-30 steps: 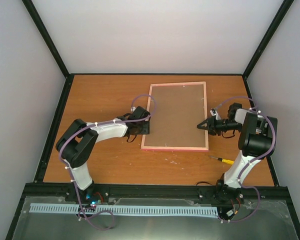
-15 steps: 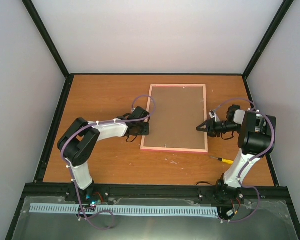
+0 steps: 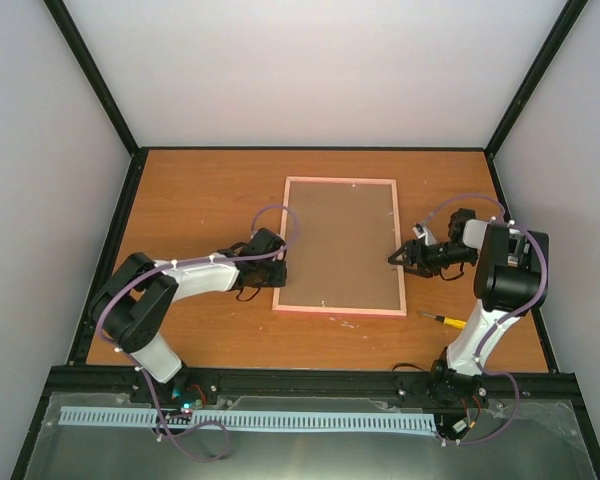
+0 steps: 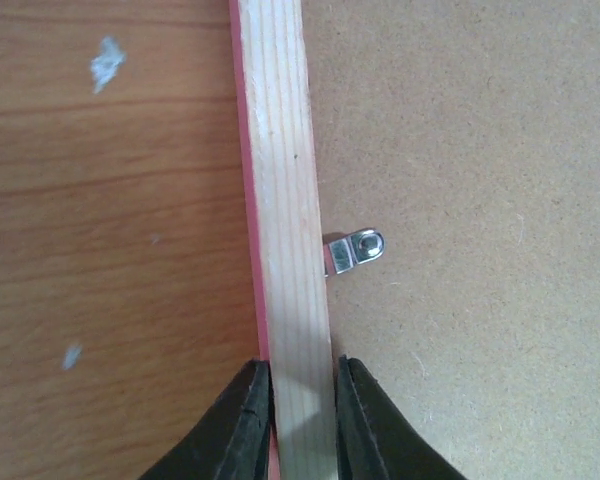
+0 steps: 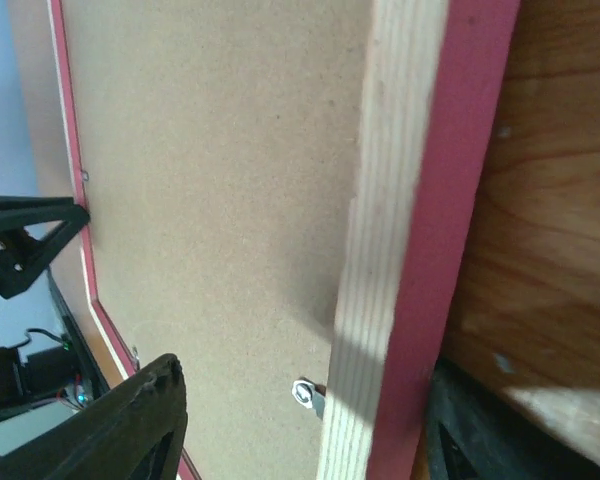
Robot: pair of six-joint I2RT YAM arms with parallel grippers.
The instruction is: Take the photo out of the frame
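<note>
The frame (image 3: 286, 240) lies back-up on the table, its thin pink border around the brown backing panel (image 3: 340, 245). The photo is hidden under that panel. My left gripper (image 3: 278, 268) is shut on the frame's left rail (image 4: 285, 180), one finger (image 4: 240, 430) on each side of the pale wood. My right gripper (image 3: 398, 257) is open and straddles the right rail (image 5: 410, 200). One of its fingers (image 5: 130, 430) is over the panel and the other is outside the pink edge. A small metal clip (image 4: 355, 250) sits on the left rail, another clip (image 5: 308, 394) on the right rail.
A small yellow-handled screwdriver (image 3: 444, 320) lies on the wooden table (image 3: 200, 190) near the right arm's base. Black posts and pale walls close in the table on three sides.
The frame has slid to the left and turned slightly. My left arm has drawn back toward the near left while holding the rail. My right gripper has barely moved.
</note>
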